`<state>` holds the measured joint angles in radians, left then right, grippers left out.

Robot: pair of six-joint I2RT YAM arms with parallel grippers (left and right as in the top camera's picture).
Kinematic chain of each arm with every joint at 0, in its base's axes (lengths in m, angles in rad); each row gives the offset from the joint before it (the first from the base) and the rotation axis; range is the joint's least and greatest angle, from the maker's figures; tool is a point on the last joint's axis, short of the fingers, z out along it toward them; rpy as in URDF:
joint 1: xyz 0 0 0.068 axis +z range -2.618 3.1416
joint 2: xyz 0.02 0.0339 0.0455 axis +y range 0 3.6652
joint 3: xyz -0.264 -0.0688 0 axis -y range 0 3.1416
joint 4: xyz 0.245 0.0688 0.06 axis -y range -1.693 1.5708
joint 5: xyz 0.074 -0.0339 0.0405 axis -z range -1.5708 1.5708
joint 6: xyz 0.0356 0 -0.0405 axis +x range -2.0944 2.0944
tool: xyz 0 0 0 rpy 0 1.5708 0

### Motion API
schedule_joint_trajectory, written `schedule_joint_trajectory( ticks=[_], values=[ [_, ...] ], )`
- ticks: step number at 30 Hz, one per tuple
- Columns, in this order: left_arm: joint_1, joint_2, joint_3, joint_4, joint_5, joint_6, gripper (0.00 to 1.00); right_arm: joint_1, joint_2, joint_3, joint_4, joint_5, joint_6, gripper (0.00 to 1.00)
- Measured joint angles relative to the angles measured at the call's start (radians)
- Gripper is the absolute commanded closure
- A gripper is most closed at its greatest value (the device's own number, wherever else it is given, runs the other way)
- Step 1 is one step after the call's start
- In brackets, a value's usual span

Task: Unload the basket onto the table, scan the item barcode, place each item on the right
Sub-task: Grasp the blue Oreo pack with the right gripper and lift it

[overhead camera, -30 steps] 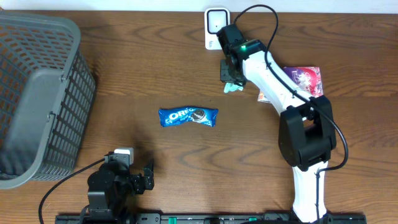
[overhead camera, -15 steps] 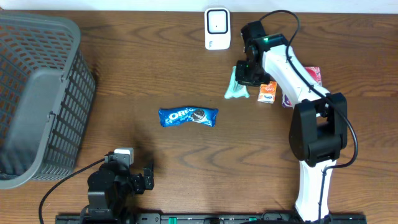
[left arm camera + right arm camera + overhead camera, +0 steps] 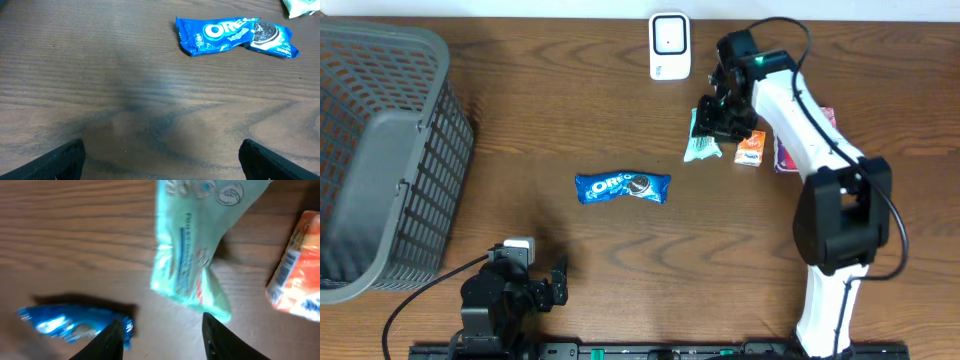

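Overhead: a mint-green packet (image 3: 700, 146) lies flat on the counter (image 3: 520, 100), just beside an orange packet (image 3: 751, 149) and near the white scanner (image 3: 669, 45). An Oreo packet (image 3: 622, 188) sits well apart at mid-counter.

Left wrist: the left pincer (image 3: 162, 162) stands wide with nothing between its tips, the Oreo packet ahead of it.

Right wrist: the right pincer (image 3: 162, 337) is partly parted and grips nothing. The mint-green packet rests on the wood just beyond its fingertips.

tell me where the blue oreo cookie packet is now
In the overhead view the blue Oreo cookie packet lies mid-table, between the grey plastic basket and the mint-green wrapper.
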<state>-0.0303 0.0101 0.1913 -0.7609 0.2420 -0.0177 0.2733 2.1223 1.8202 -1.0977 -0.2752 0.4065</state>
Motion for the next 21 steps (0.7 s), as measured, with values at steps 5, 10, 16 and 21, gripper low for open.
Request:
schedule_joint_trajectory(
  ticks=[5,10,16,21],
  values=[
    [0.0,0.0,0.0,0.0,0.0,0.0,0.02,0.005,-0.124,0.003,-0.006,-0.026,-0.007,0.39],
    [0.0,0.0,0.0,0.0,0.0,0.0,0.02,0.069,-0.133,0.006,0.0,-0.032,-0.01,0.3],
    [0.0,0.0,0.0,0.0,0.0,0.0,0.02,0.235,-0.056,0.002,0.061,-0.032,-0.09,0.25],
    [0.0,0.0,0.0,0.0,0.0,0.0,0.02,0.363,0.032,-0.007,0.093,0.025,-0.373,0.15]
  ],
)
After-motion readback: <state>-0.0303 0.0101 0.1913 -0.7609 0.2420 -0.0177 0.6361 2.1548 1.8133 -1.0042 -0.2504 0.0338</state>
